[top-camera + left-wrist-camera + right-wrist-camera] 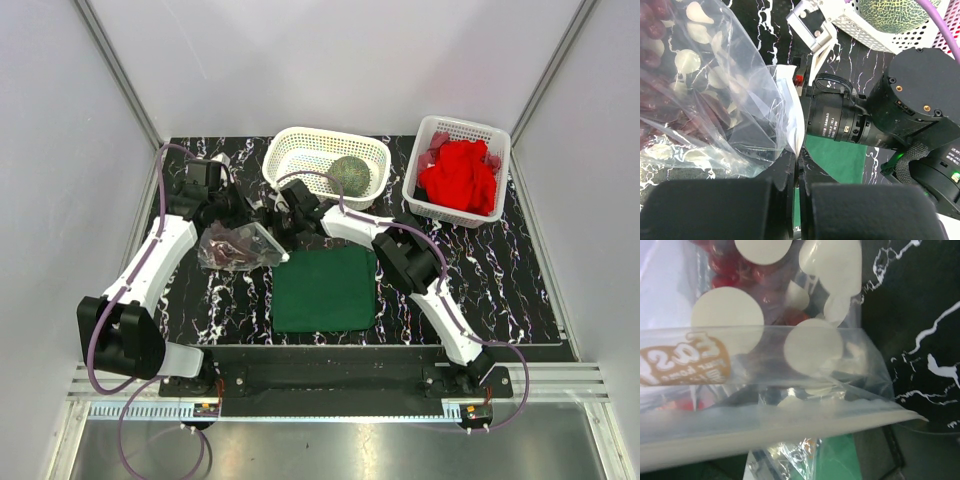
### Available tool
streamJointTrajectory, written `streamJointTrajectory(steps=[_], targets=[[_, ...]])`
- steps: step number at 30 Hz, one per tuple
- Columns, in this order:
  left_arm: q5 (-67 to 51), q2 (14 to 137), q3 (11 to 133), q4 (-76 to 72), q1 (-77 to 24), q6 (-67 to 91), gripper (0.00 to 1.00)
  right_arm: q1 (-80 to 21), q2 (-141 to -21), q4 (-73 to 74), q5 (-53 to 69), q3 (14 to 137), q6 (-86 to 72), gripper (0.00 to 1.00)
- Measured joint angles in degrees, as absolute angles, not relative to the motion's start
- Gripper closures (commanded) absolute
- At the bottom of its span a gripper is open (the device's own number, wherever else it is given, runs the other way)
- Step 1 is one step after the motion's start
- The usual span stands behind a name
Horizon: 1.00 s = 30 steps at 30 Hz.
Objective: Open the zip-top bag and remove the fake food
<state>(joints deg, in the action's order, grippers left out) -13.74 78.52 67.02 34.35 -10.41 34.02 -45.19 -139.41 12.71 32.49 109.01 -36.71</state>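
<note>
Two white lattice baskets sit on the black, white-veined bench (500, 290), with plain white walls (330, 60) on three sides. The oval basket (300, 145) is mid far edge and holds the mottled green ball (350, 175). The rectangular basket (455, 125) is in the far right corner, with the red cloth (458, 178) in it. The green cloth (325, 290) lies flat at the middle of the near edge.

The zip-top bag (235, 247) lies left of centre, just beyond the cloth's far left corner, with dark red berries (735, 272) inside. The left gripper (797, 167) has its fingers pinched together on the bag's white zip edge. The right gripper (278, 225) is at the bag's right edge, touching it. The wrist view there is filled with plastic, but the jaws are apart.
</note>
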Motion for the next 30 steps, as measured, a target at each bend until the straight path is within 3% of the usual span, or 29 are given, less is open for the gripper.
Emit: streamJointTrajectory(steps=[2, 12, 23, 30], targets=[[-13.7, 78.5, 67.0, 34.3, -10.4, 34.1, 1.00, -45.2, -139.4, 11.8, 32.5, 109.0, -38.4, 0.34], [-13.7, 76.1, 66.9, 34.2, -10.4, 34.9, 1.00, -45.1, -140.0, 10.4, 33.0, 111.0, -46.0, 0.35], [-13.8, 76.6, 66.6, 33.3, -10.4, 35.9, 1.00, -45.6, -144.2, 9.7, 34.2, 115.6, -49.2, 0.27], [-13.7, 77.8, 66.6, 33.3, -10.4, 35.9, 1.00, -46.3, -147.1, 9.7, 35.4, 118.7, -49.5, 0.29]])
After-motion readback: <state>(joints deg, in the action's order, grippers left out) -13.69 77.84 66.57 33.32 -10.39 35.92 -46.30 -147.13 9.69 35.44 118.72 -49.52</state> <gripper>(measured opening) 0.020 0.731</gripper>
